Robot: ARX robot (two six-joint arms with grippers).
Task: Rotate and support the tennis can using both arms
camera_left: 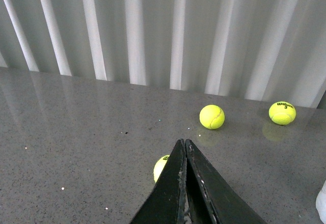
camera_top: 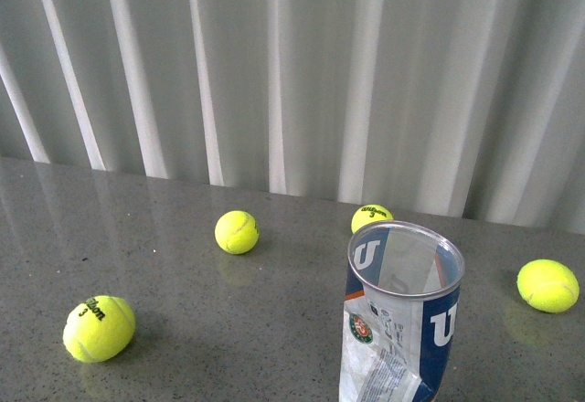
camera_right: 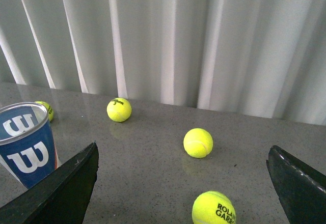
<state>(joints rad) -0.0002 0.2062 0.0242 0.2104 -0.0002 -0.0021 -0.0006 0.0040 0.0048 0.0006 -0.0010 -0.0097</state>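
Evidently approach step: neither claw touches clear plastic tennis can (camera_top: 402, 315) with navy-white label and metal rim, standing upright, open-mouthed, on speckled grey tabletop (camera_top: 183, 329), front right. Left gripper (camera_left: 185, 150): flat black jaws pressed together, empty. Right gripper (camera_right: 183, 183): jaws spread wide, can just beside one jaw. We judge next move: both close in on smooth, thin, crushable wall. Fuzzy yellow tennis balls (camera_top: 237, 232) scattered.

- You can read a white "W" on the clear plastic tennis can (camera_right: 26, 150) with its navy label.
- The yellow tennis ball (camera_top: 99, 328) reads "Wilson 3".
- Another yellow ball (camera_right: 214, 209) reads "ROLAND GARR…".
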